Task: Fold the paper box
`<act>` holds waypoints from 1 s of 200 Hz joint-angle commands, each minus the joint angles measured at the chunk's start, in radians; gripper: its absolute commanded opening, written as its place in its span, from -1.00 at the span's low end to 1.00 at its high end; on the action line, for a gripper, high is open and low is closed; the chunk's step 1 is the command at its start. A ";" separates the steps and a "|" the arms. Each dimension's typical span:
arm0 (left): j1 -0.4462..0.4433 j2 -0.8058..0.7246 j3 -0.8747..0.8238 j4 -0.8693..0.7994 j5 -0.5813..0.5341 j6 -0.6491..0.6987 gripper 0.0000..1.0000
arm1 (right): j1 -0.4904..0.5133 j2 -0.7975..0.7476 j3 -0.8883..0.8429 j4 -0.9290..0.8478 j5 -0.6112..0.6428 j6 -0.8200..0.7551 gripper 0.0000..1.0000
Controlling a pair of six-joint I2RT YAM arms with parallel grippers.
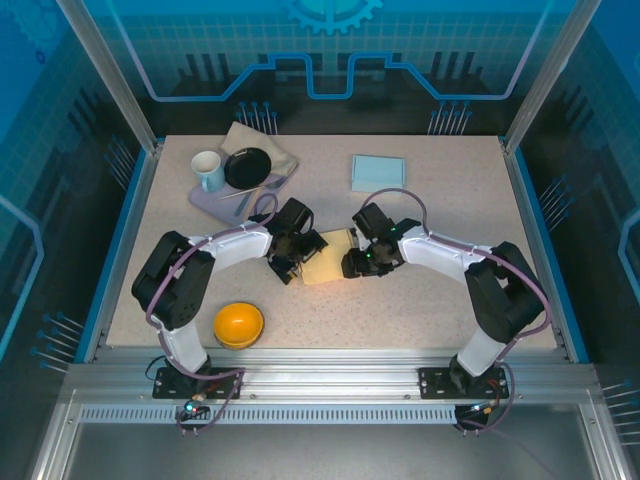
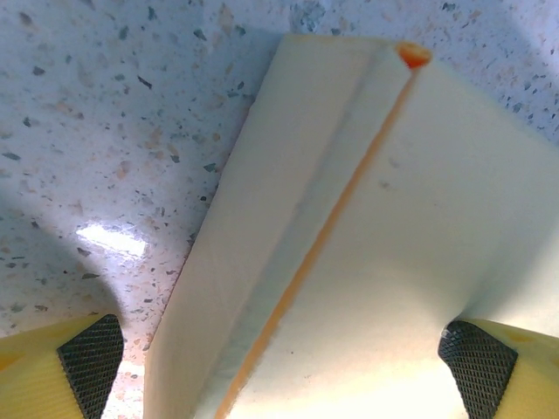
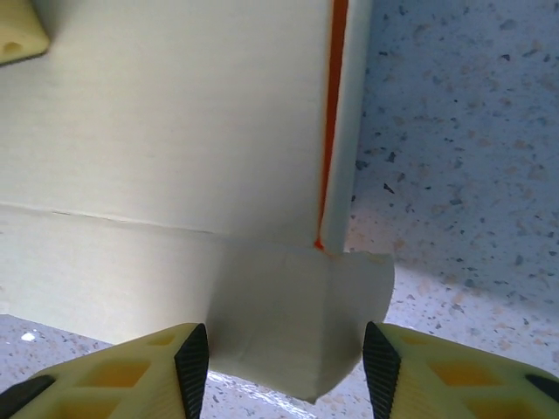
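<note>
Speckled table, blue enclosure | left gripper wide open over paper box; right gripper grip unclear

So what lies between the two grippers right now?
The cream paper box, between left gripper and right gripper, in the top view.

one box, one bowl, one mug

1. No readable txt, labels, brands or nos. in any view.
2. Only sign-like mark: gear emblem on the back wall, far centre; pure graphic w/ line pattern around it, no wording.
</note>
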 commanded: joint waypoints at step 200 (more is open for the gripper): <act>-0.019 0.062 -0.013 -0.132 0.017 -0.068 0.97 | -0.037 -0.006 -0.067 0.087 -0.119 0.031 -0.13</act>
